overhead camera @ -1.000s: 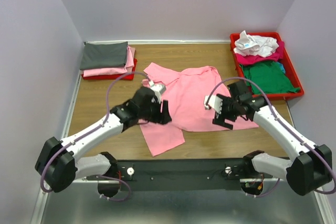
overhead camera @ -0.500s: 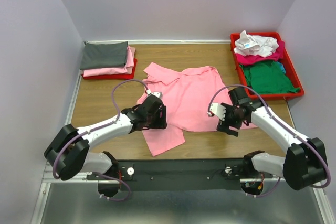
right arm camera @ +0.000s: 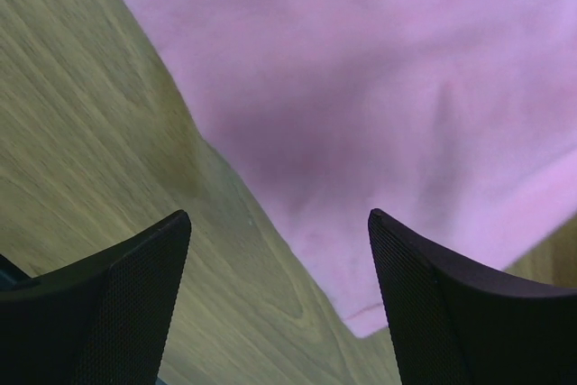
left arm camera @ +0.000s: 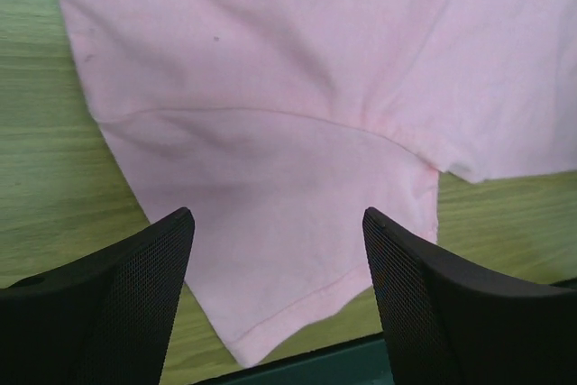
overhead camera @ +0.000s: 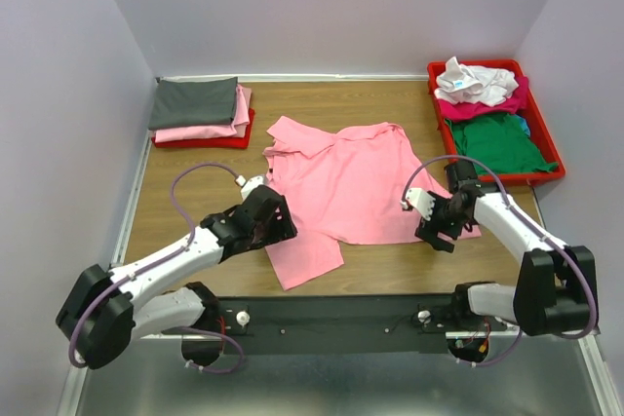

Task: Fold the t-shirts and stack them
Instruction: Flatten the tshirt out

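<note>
Since a second ago both arms have drawn back toward the near edge. The left gripper [overhead camera: 281, 225] has slid off the chest of the plain light pink cloth t-shirt [overhead camera: 351, 182] to its near-left flap; the right gripper [overhead camera: 439, 233] has gone out to its right edge; the t-shirt lies spread and rumpled in the middle of the brown wooden table [overhead camera: 185, 192], barely changed. In both wrist views the black mesh-faced fingers [left arm camera: 135, 295] stand wide apart above the cloth, gripping nothing. From above, each gripper covers the cloth beneath it; the far collar is bunched, any tag unreadable; the wrist views cut off most of the t-shirt.
</note>
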